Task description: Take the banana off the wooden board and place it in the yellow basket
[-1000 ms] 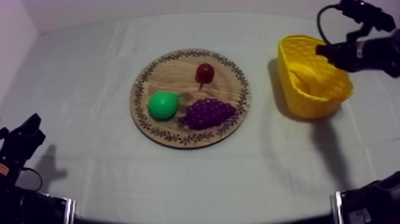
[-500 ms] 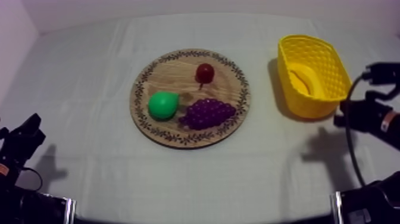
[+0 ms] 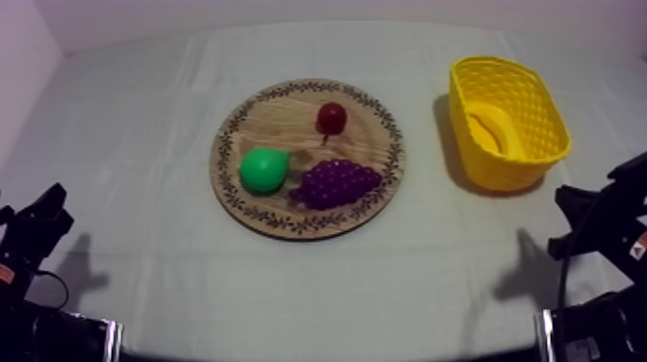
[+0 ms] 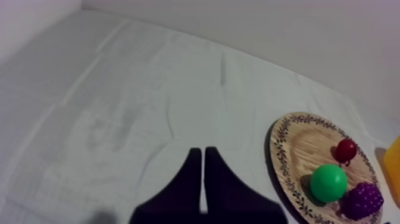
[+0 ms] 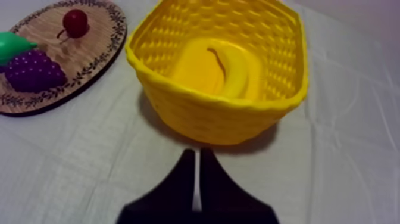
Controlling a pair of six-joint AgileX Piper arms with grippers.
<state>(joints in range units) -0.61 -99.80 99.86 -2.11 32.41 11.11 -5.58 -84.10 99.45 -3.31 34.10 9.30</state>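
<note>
Hold nothing in the right gripper [image 5: 196, 152]: clenched empty, both black fingers pressed together into a narrow wedge over bare cloth by the right edge of the tabletop [image 5: 71, 167]. In the top view, sits low at that right edge, clear of everything.

Just ahead of the fingertips, find the yellow basket [image 5: 214, 119], upright on the cloth toward the far right corner of the tabletop, apart from the gripper. Inside it, see the banana [image 5: 238, 68], lying on the basket's floor below the rim, with nothing else in there beside it.

Past the basket, around the middle of the tabletop, find the round wooden board [image 5: 89, 50] with its patterned rim, flat on the cloth and well apart from the basket. On the board, see three toy fruits: the small red fruit [image 5: 75, 22] toward the board's far edge, the pear [image 5: 12, 44] on the side facing the tabletop's left edge, and the bunch of grapes [image 5: 33, 70] just beside the pear, toward the board's near edge. Cannot tell whether pear and grapes touch.

Hold nothing in the left gripper [image 4: 199, 150] either: clenched empty, fingers together as a wedge over bare cloth near the near left corner of the tabletop, well apart from the board
</note>
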